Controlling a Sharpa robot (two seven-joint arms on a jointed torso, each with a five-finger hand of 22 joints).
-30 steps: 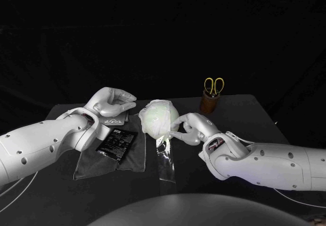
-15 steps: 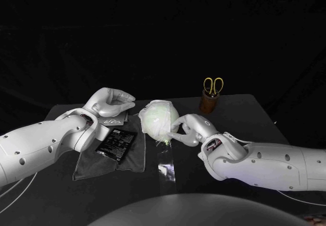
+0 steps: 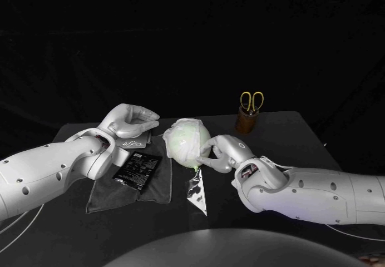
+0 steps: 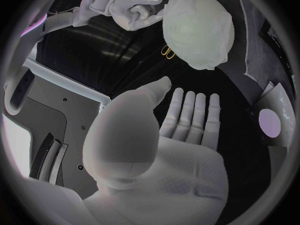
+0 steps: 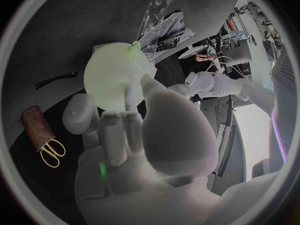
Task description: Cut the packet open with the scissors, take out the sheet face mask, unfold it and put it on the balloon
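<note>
1. The balloon [image 3: 191, 135], draped in the sheet face mask [image 3: 177, 147], sits between both hands
2. Right hand [image 3: 223, 153]: fingertips touch its lower side; pinching or not, I cannot tell
3. Left hand [image 3: 128, 121]: just beside it, apart, fingers curled in, empty

1. Two bulky arms in glossy white shells, the left arm [image 3: 48, 169] and right arm [image 3: 321, 192], are showing small dark screws [image 3: 21, 180] along rounded casings.
2. A white left hand [image 3: 128, 119] and right hand [image 3: 225, 153] are capping them.
3. Thin pale cables [image 3: 277, 161] are looping beside the right wrist.
</note>
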